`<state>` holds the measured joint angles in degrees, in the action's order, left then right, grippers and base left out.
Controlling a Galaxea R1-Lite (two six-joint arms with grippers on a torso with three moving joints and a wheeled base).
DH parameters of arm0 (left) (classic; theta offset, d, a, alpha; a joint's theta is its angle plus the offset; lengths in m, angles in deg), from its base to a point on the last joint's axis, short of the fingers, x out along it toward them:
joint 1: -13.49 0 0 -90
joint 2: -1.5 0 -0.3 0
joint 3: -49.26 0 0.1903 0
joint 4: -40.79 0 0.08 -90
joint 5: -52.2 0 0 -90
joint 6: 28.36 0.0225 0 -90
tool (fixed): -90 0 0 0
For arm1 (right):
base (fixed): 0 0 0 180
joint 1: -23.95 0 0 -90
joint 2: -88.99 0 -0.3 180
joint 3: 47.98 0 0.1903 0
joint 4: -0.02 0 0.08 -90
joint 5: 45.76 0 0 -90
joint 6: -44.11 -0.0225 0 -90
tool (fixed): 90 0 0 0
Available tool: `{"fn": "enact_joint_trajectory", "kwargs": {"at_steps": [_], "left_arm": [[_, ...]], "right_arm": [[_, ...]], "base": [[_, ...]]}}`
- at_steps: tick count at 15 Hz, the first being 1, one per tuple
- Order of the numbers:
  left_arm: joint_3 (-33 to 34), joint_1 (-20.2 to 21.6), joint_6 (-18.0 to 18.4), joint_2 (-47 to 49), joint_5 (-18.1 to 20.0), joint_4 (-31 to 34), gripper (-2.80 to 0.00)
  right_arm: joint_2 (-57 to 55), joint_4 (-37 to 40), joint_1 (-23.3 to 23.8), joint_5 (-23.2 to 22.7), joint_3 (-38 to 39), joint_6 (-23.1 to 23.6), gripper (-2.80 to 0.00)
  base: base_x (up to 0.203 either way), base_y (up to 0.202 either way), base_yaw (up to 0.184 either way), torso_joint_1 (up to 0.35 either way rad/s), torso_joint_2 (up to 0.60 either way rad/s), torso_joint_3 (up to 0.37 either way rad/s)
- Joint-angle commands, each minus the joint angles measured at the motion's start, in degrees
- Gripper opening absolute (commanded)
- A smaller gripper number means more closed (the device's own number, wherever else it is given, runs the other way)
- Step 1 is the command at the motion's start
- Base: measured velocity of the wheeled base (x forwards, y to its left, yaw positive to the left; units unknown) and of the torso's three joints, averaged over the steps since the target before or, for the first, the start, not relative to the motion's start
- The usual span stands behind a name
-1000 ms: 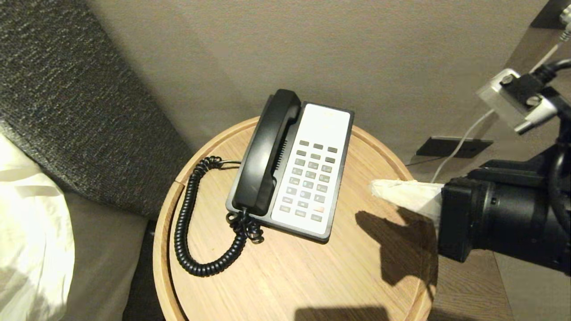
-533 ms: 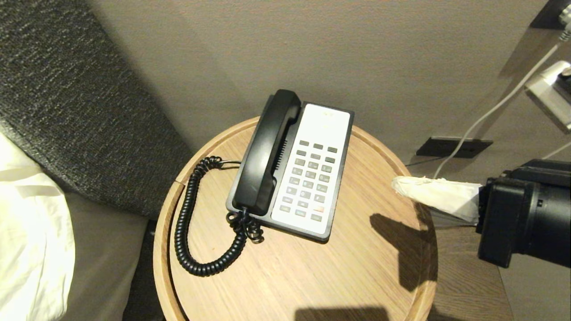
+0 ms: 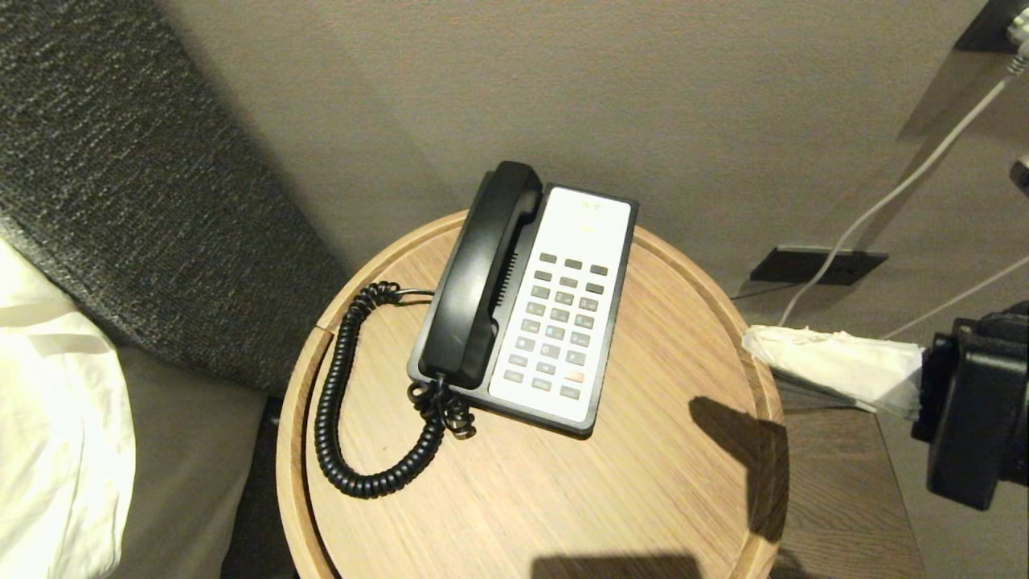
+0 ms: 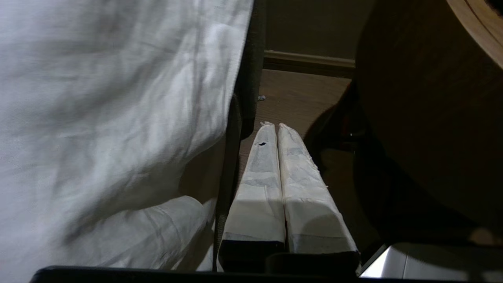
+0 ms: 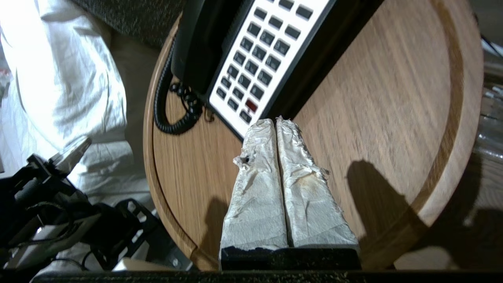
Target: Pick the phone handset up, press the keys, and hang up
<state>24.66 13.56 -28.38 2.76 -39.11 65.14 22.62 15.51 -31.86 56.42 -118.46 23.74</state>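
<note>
The glossy black phone handset (image 3: 482, 273) lies in its cradle on the left of the phone base, whose white face carries grey keys (image 3: 563, 322). Its coiled cord (image 3: 338, 418) loops over the round wooden table (image 3: 643, 498). My right gripper (image 3: 752, 342), fingers wrapped in white tape, hangs at the table's right edge, shut and empty. The right wrist view shows the right gripper (image 5: 275, 122) a little short of the base's near corner, with the keys (image 5: 255, 59) and the handset (image 5: 200, 39) beyond. My left gripper (image 4: 274, 125) is moving low beside the bed, shut on nothing.
A bed with a white sheet (image 3: 48, 402) and a dark padded headboard (image 3: 120, 161) stand left of the table. A black wall plate (image 3: 816, 264) and a white cable (image 3: 884, 193) are on the wall at the right. The table's dark pedestal (image 4: 432, 118) stands close to the left gripper.
My right gripper has drawn back to the right, from over the table beside the phone to its right edge. The handset and phone have not moved.
</note>
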Motion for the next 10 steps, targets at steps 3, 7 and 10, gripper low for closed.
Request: {"fn": "enact_joint_trajectory", "kwargs": {"at_steps": [3,7,10], "left_arm": [[1.47,0.02,5.06,-1.26,2.51,-0.80,-2.80],[1.59,-0.07,4.86,-1.26,2.28,-0.98,-2.80],[1.59,0.02,4.86,-1.26,2.28,-0.98,-2.80]], "right_arm": [[1.95,-0.12,0.00,0.04,1.85,-0.10,-2.80],[2.12,-0.12,0.08,0.13,2.43,-0.28,-2.80],[5.26,0.57,0.09,1.35,2.89,0.03,-2.80]], "base": [[0.000,0.000,0.000,0.000,0.00,0.000],[0.000,0.000,0.000,0.000,0.00,0.000],[0.000,0.000,0.000,0.000,0.00,0.000]]}}
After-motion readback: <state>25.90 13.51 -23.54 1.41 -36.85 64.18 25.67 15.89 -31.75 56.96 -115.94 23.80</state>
